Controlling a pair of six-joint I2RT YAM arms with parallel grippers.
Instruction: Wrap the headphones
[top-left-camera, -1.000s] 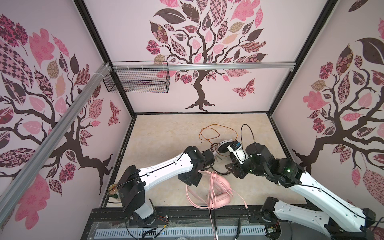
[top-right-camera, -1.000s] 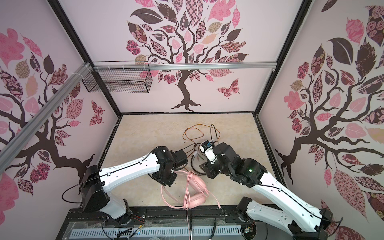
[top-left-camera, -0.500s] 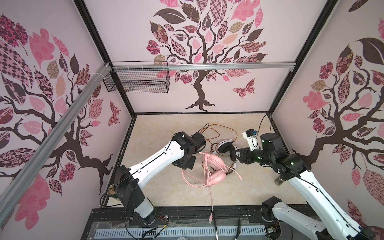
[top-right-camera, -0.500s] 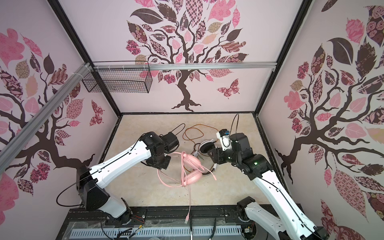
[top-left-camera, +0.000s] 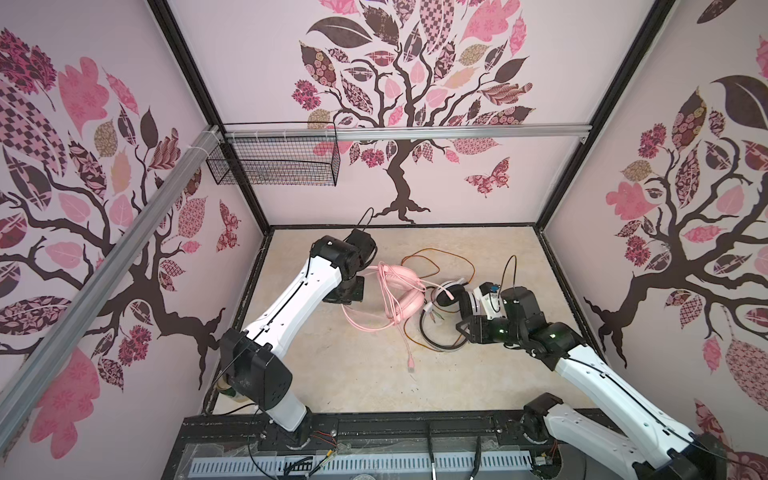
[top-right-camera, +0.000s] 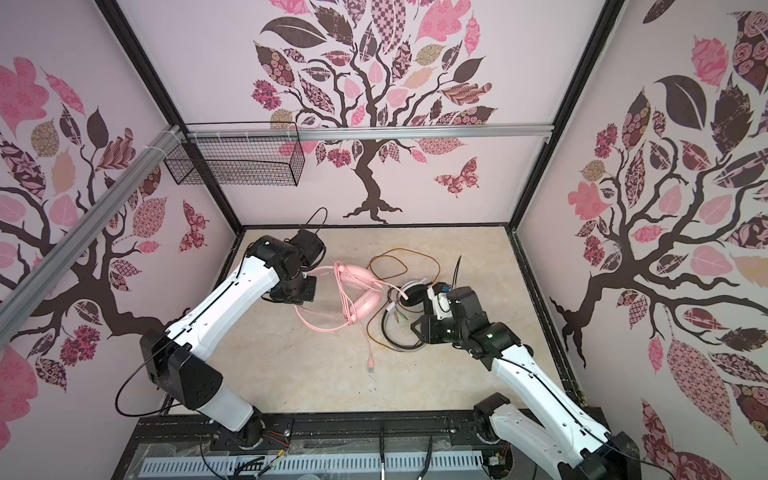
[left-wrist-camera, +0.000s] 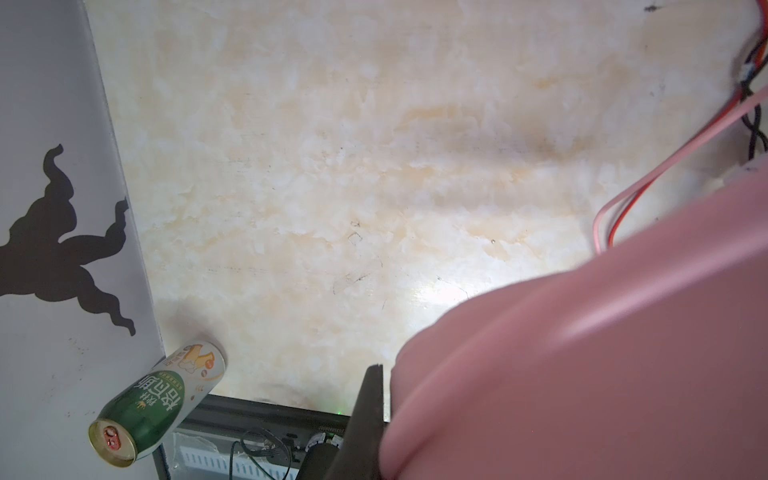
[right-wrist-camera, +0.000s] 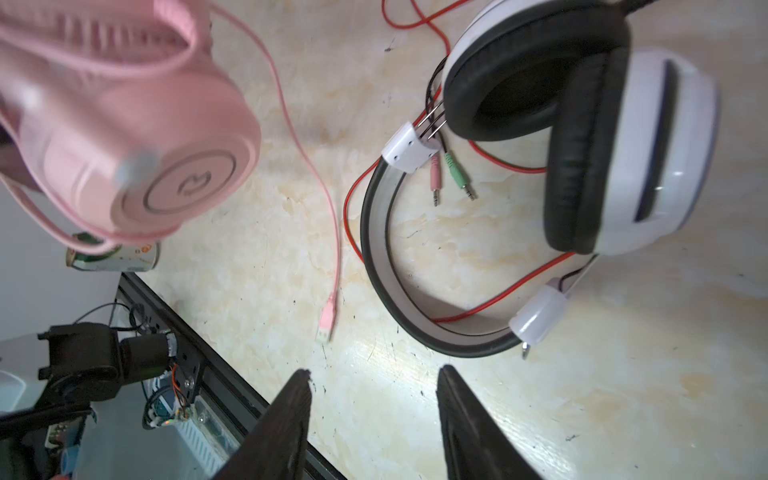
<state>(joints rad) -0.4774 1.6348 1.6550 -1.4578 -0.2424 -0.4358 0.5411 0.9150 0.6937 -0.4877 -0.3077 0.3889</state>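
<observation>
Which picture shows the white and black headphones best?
The right wrist view: the white and black headphones lie close and sharp, ear cups, band and plugs all showing. In both top views they are small and partly behind the right arm. The left wrist view catches only some red and black cable and a bit of a white part.

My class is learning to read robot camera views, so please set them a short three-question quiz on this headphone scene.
1. True or false: the right gripper is clamped on the white-and-black headset.
2. The two jack plugs beside it are: A pink and green; B both black; C blue and yellow.
3. Which headset's cable ends in the USB plug?
Key: 1 false, its jaws stand open and empty; 2 A; 3 the pink headset.
</observation>
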